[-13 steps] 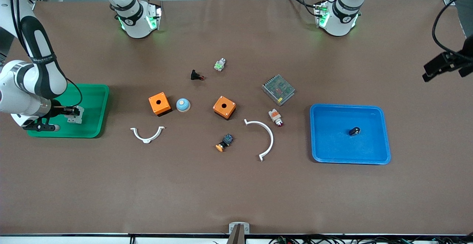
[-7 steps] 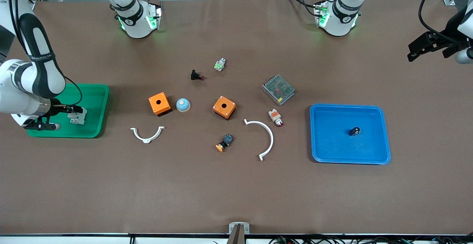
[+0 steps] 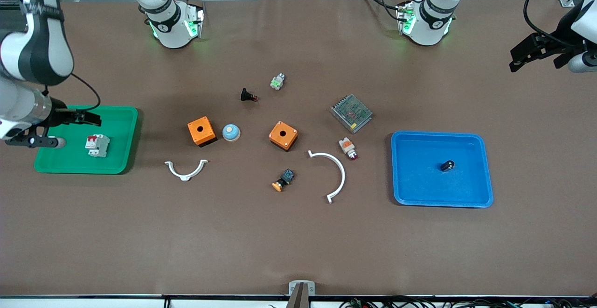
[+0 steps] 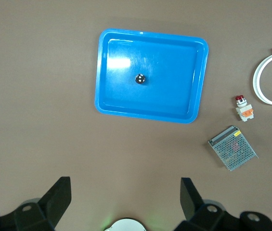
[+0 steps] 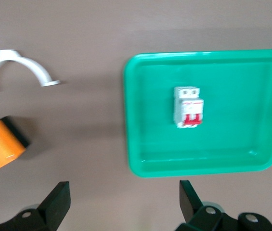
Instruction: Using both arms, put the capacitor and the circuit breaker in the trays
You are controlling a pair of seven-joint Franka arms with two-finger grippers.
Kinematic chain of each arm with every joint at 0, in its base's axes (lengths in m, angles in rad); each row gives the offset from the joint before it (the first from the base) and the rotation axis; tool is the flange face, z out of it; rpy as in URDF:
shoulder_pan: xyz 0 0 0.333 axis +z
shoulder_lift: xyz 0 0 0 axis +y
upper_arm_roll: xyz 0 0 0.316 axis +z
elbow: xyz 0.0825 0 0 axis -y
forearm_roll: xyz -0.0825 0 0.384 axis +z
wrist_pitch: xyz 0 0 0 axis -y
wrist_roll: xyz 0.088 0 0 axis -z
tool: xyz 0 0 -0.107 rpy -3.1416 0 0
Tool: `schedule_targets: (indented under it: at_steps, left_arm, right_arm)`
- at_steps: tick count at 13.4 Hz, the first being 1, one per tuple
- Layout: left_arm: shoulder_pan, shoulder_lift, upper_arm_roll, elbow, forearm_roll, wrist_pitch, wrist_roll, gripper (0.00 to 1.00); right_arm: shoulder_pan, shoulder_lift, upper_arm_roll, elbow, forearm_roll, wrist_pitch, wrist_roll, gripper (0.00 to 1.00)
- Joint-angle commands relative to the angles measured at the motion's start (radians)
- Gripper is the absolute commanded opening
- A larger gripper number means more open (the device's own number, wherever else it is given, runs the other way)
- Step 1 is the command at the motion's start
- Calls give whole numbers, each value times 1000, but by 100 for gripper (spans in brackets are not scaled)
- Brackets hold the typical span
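The circuit breaker (image 3: 97, 145), a white-grey block with red toggles, lies in the green tray (image 3: 120, 161) at the right arm's end of the table; it also shows in the right wrist view (image 5: 189, 107). My right gripper (image 3: 86, 117) is open and empty, up over the tray's rim above the breaker. The capacitor (image 3: 447, 165), a tiny black cylinder, lies in the blue tray (image 3: 419, 196); it also shows in the left wrist view (image 4: 140, 79). My left gripper (image 3: 531, 52) is open and empty, high over the table's edge at the left arm's end.
Between the trays lie two orange boxes (image 3: 201, 130) (image 3: 283, 135), a blue dome (image 3: 231, 132), two white curved clamps (image 3: 186, 170) (image 3: 332, 174), a metal mesh module (image 3: 351, 113), a white-orange button (image 3: 348, 148), a black pushbutton (image 3: 248, 95), and other small buttons.
My right gripper has let go of the circuit breaker in the green tray and risen away from it. My left gripper has moved a little higher and toward the table's back edge.
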State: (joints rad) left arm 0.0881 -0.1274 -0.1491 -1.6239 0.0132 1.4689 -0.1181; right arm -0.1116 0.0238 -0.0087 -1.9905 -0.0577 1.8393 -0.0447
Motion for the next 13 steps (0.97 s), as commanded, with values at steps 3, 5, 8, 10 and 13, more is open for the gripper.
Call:
schedule_targets:
  at_steps: [3, 5, 8, 10, 13]
  left_arm:
    - [5, -9, 5, -10, -16, 10, 23, 100]
    - [5, 0, 5, -4, -16, 11, 25, 100]
    - [5, 3, 6, 7, -15, 8, 28, 100]
    - [7, 6, 10, 27, -15, 4, 26, 100]
    - [4, 14, 10, 30, -13, 4, 25, 100]
  right_arm:
    - [63, -84, -7, 7, 36, -60, 51, 100]
    - [63, -82, -7, 47, 71, -95, 65, 100]
    - [63, -82, -7, 103, 82, -118, 65, 100]
    - [64, -73, -7, 182, 81, -158, 62, 100]
    - [70, -56, -8, 289, 75, -184, 60, 100]
